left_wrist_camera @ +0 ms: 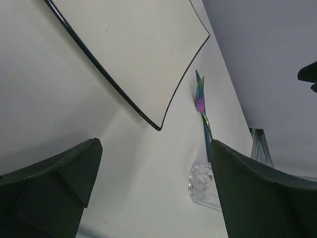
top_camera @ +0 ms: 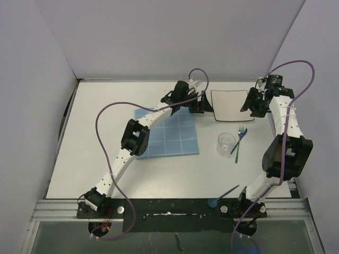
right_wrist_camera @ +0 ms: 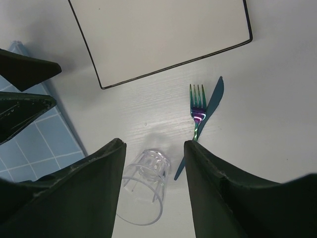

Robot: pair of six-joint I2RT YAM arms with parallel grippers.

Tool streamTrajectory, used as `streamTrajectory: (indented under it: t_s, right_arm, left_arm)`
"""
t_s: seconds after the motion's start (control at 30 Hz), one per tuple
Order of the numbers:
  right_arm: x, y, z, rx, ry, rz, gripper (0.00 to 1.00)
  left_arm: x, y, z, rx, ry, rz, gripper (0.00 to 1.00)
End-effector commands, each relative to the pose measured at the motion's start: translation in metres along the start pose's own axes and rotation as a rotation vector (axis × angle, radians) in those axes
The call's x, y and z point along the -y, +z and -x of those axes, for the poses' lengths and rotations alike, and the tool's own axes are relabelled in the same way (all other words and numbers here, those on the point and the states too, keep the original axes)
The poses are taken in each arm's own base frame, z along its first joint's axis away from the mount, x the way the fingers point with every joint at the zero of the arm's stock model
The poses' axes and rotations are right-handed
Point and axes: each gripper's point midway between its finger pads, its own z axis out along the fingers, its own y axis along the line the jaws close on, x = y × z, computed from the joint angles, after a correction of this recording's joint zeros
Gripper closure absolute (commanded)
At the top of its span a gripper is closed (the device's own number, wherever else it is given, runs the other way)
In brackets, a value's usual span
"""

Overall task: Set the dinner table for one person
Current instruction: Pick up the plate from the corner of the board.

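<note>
The white dinner table carries a blue grid placemat and, to its right, a square white dark-rimmed plate. A clear glass stands in front of the plate, with an iridescent fork and a blue knife just right of it. My left gripper hovers open by the plate's left edge, nothing between its fingers. At the plate's right edge my right gripper is open and empty too. In the right wrist view the glass and fork lie below the fingers.
A blue utensil lies at the table's near edge by the right arm's base. White walls close in the back and both sides. In the right wrist view the left gripper's dark fingers show over the placemat.
</note>
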Motion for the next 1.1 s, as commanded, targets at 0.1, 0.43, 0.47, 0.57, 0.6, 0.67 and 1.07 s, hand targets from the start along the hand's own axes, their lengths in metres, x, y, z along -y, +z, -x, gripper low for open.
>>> streamTrajectory:
  t_s: [0.1,0.43,0.47,0.57,0.6,0.67,1.07]
  right_arm:
    - [0.003,-0.011,0.017,0.077,-0.005,-0.01,0.49]
    - [0.023,0.002,0.032,0.061,-0.001,-0.121,1.0]
    - [0.025,0.006,0.032,0.051,0.0,-0.125,1.0]
    - [0.029,0.02,0.034,0.029,0.003,-0.139,1.0]
    - [0.032,0.025,0.036,0.025,0.008,-0.149,1.0]
    - [0.04,0.031,0.042,0.025,0.021,-0.166,1.0]
    - [0.057,0.057,0.056,0.008,0.053,-0.172,1.0]
  left_arm:
    - [-0.002,0.017,0.006,0.063,-0.055,-0.098,0.11]
    - [-0.023,0.026,-0.006,0.058,-0.106,-0.076,0.13]
    - [-0.025,0.026,-0.008,0.055,-0.111,-0.071,0.13]
    - [-0.03,0.025,-0.011,0.049,-0.12,-0.062,0.14]
    - [-0.032,0.025,-0.011,0.049,-0.123,-0.059,0.14]
    - [-0.035,0.025,-0.012,0.047,-0.13,-0.049,0.14]
    - [-0.066,0.014,0.009,0.112,-0.154,0.085,0.14]
